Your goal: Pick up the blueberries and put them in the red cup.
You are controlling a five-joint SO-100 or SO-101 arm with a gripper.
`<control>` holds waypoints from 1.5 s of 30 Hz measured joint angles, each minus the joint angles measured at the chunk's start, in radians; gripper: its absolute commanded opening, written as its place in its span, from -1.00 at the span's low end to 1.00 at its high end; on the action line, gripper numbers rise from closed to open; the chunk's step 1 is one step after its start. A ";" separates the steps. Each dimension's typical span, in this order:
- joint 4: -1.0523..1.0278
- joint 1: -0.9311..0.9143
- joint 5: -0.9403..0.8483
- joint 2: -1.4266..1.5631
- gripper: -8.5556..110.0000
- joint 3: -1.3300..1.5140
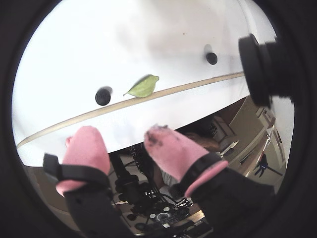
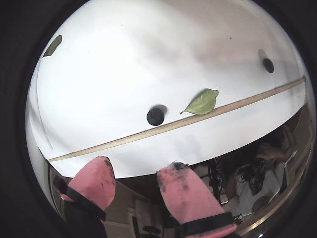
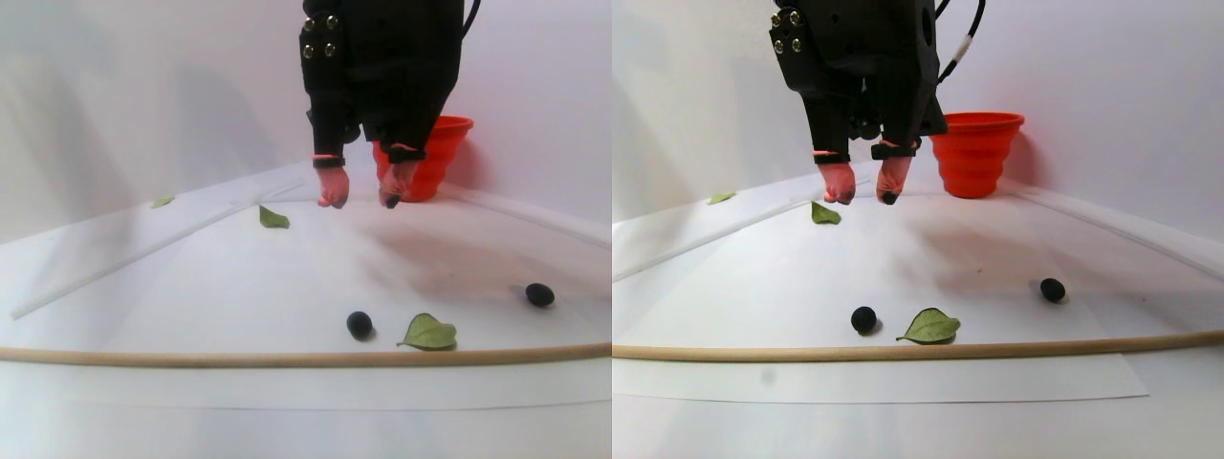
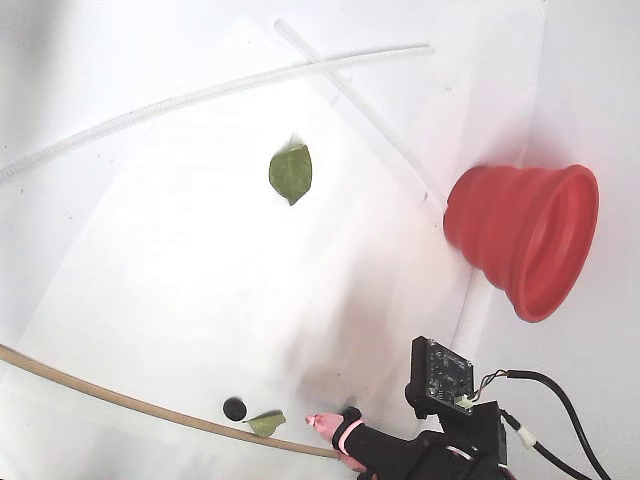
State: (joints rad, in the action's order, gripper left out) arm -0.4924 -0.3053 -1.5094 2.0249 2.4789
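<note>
Above the white bench [image 3: 191,287], the gripper [image 3: 361,199] hangs with its pink fingers [image 1: 171,148] spread apart and nothing held between them; dark smears mark the tips. Two blueberries remain on the sheet: one blueberry [image 3: 359,324] just beside a green leaf [image 3: 427,332] near the wooden strip [image 3: 191,358], and a second blueberry [image 3: 539,295] well apart to the right in the stereo pair view. The red cup [image 3: 426,158] stands upright at the back, mouth upward, behind the gripper.

Risks, as judged:
- The near berry lies close to the leaf; a wide closing could pinch the leaf along with it, or nudge the berry under the leaf edge.
- Both berries are round and free on a smooth sheet; a finger touching one off-centre would likely roll it, possibly against the strip.
- The smeared tips suggest juice; a hard squeeze could burst a berry or make it stick on release.
- The cup looks soft and collapsible; a low approach could knock its rim.

Orientation: the berries are near-spherical, so no long axis is discernible and approach angle matters little. The cup's axis is vertical.
</note>
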 measured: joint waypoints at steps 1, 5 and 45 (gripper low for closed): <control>0.008 0.000 0.000 -0.008 -0.58 0.003; 0.041 0.000 0.000 -0.046 -0.58 0.003; 0.299 -0.011 -0.017 -0.442 -0.53 -0.035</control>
State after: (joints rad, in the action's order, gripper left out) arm -0.1933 -0.3160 -1.5263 1.5831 2.4436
